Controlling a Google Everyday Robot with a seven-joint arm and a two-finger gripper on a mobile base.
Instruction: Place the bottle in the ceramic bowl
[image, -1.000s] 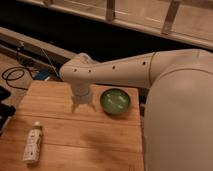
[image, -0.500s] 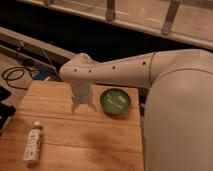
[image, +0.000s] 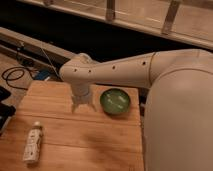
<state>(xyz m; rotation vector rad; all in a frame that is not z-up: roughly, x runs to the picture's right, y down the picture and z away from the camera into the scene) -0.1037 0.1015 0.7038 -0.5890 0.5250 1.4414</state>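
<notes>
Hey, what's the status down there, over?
Gripper open, empty, beside bowl. Bottle lying on table, apart from gripper. Nothing in the way.

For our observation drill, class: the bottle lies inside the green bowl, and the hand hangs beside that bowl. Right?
No. The camera view shows the bottle lying on the wooden table, apart from the green bowl. The hand does hang beside that bowl.
</notes>
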